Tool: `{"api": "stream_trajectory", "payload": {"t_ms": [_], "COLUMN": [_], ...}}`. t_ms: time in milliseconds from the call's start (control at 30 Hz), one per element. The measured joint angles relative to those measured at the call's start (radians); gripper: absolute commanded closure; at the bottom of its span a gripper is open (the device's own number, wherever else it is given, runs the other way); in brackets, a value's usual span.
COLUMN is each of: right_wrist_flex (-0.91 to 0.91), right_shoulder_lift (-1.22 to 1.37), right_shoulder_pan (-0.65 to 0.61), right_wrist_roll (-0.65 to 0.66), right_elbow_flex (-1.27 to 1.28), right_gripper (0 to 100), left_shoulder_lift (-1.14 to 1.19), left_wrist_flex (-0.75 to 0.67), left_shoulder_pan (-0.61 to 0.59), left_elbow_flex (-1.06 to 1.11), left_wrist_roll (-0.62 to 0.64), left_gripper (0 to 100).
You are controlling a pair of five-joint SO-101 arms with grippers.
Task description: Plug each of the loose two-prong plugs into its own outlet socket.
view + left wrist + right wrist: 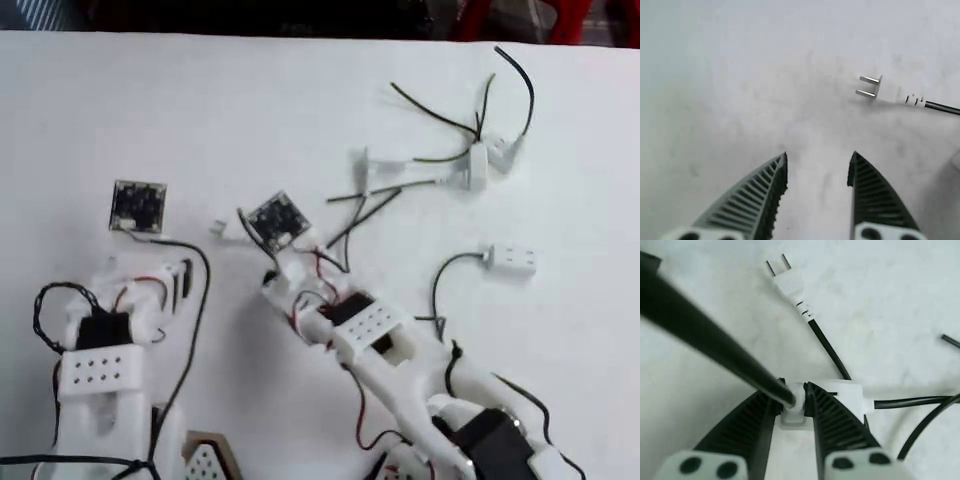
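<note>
A loose white two-prong plug lies on the white table ahead of my left gripper, which stands open over bare table with nothing between its fingers. The same plug lies between the two arms in the high view, and it shows again beyond my right gripper. My right gripper is shut on another white plug whose black cable runs up past the camera. A white socket block lies right against that plug. In the high view the right gripper is near the table's middle.
A white outlet socket on a black cable lies at the right. Farther back right, another white socket sits among tangled black cables. A further white plug lies behind the right arm. The back left of the table is bare.
</note>
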Motion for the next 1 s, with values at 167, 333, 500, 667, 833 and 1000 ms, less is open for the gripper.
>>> {"api": "stream_trajectory", "payload": {"t_ms": [167,333,500,667,833,1000], "right_wrist_flex": [0.000,0.000,0.005,0.008,0.008,0.009], "right_shoulder_lift": [0.060,0.086,0.084,-0.003,-0.029,0.083], "right_shoulder_pan": [0.000,-0.002,0.012,0.061,0.103,0.144], "right_wrist_roll": [0.000,0.086,0.150,0.153,0.153,0.153], "right_elbow_flex": [-0.008,-0.031,-0.055,-0.087,-0.175,-0.311], "right_gripper": [98.1,98.1,98.1,98.1,98.1,98.1], "left_shoulder_lift": [0.000,0.000,0.000,0.000,0.000,0.000], "left_wrist_flex": [0.000,0.000,0.000,0.000,0.000,0.000], "left_shoulder_pan": [0.000,0.000,0.000,0.000,0.000,0.000], "left_elbow_flex": [0.000,0.000,0.000,0.000,0.000,0.000], "left_wrist_roll": [0.000,0.000,0.000,0.000,0.000,0.000], "left_gripper": [80,80,80,80,80,80]}}
